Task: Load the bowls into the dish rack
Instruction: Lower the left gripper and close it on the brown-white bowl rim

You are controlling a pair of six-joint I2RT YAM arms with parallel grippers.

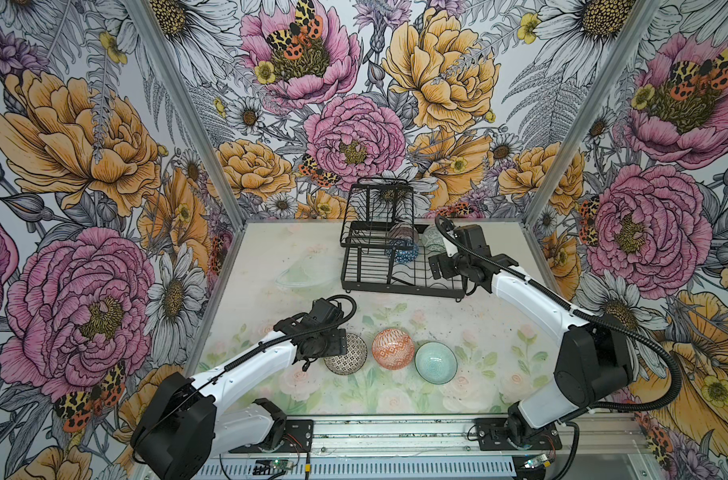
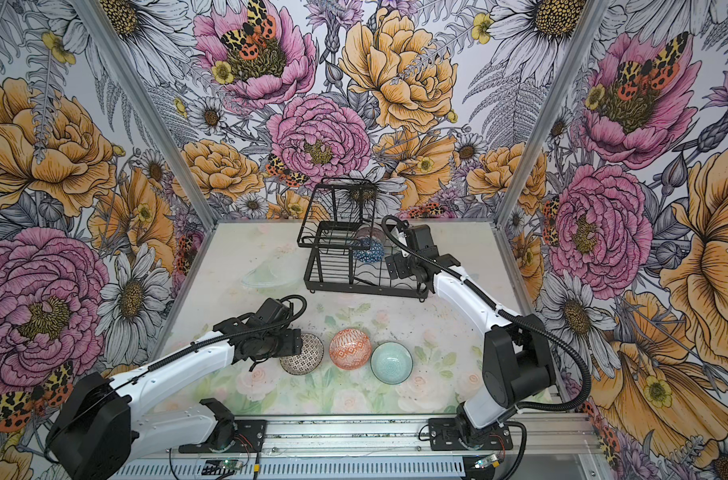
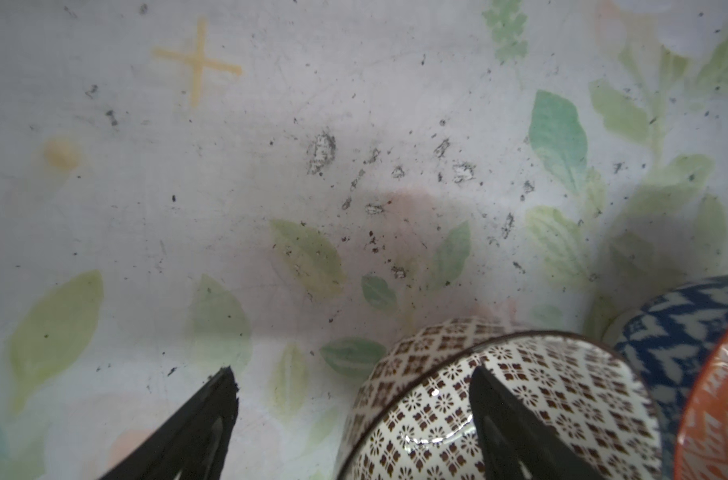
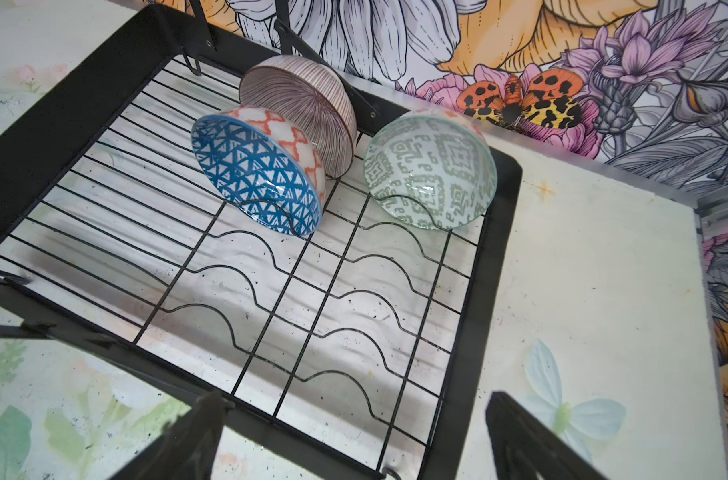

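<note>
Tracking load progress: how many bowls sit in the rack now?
3, all tilted on edge in the dish rack base: blue-triangled bowl nearer the robot, pink-lined bowl behind it, grey-green bowl to their right. None looks hidden.

in both top views the left arm's black wrist (image 1: 316, 332) covers part of the small black-and-white dotted ceramic bowl (image 1: 351, 360). left wrist view crops that bowl at the edge, and the orange-diamond ceramic bowl (image 3: 719, 411) is just a sliver. grey-green patterned bowl (image 1: 431, 238) sits half behind the right arm (image 1: 520, 291).
</note>
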